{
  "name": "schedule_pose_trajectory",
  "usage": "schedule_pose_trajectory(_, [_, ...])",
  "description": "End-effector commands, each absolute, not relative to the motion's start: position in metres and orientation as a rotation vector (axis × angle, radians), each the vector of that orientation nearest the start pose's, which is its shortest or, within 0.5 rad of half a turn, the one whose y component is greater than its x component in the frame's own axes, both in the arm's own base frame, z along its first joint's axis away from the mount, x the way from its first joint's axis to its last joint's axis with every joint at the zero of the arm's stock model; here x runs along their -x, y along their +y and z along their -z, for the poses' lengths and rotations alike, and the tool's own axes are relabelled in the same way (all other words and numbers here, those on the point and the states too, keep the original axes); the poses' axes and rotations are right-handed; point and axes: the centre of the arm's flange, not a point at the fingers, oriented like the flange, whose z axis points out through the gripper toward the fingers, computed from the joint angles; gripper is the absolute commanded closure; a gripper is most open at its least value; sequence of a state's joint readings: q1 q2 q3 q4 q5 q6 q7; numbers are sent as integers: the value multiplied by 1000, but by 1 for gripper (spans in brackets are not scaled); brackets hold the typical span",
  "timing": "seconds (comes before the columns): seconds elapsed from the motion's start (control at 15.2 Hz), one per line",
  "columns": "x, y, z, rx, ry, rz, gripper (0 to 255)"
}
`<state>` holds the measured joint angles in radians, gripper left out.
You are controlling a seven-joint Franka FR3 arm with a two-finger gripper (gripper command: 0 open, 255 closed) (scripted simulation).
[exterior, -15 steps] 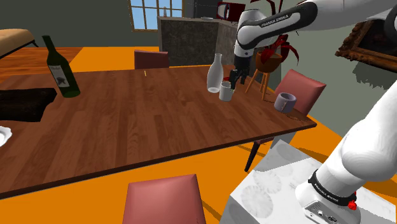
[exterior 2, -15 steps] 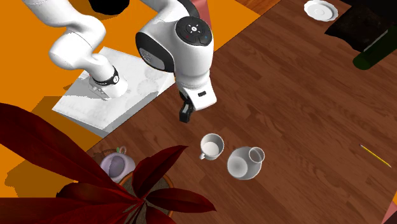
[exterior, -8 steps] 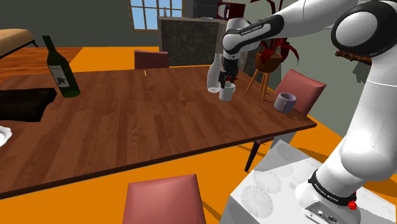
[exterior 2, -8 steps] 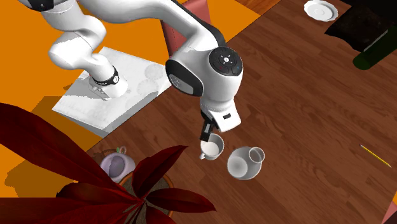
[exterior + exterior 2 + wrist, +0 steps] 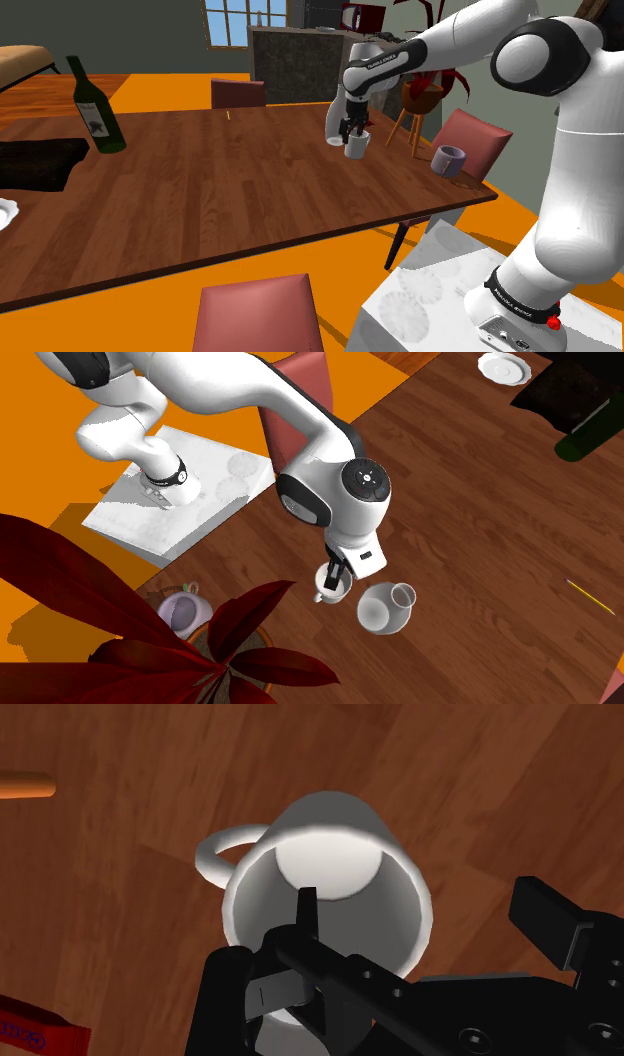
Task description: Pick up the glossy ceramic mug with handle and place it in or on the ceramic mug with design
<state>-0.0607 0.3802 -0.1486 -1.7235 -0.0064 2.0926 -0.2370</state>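
Straddling the wall of the white mug (image 5: 330,874) with the gripper (image 5: 425,904) spread open, one finger inside, one outside. Standing upright on the table (image 5: 200,190) just beside a white vase (image 5: 383,609), well apart from the grey mug (image 5: 449,160).

Bright even light; soft shading inside mug (image 5: 330,869).

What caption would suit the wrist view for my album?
Open black tool above a white handled mug on a wooden table, one finger over its mouth, the other outside the rim.
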Motion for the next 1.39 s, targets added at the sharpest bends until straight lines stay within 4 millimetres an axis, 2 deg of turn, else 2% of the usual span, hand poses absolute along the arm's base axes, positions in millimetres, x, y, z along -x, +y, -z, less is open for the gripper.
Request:
schedule_pose_trajectory(0.0, [-639, -128, -355, 3198, -66, -32, 0])
schedule_pose_trajectory(0.53, [-639, -128, -352, 3198, -66, -32, 0])
schedule_pose_trajectory(0.59, [-639, -128, -352, 3198, -66, -32, 255])
schedule_pose_trajectory(1.19, [-639, -128, -352, 3198, -66, -32, 255])
schedule_pose_trajectory(1.32, [-639, -128, -362, 3198, -66, -32, 255])
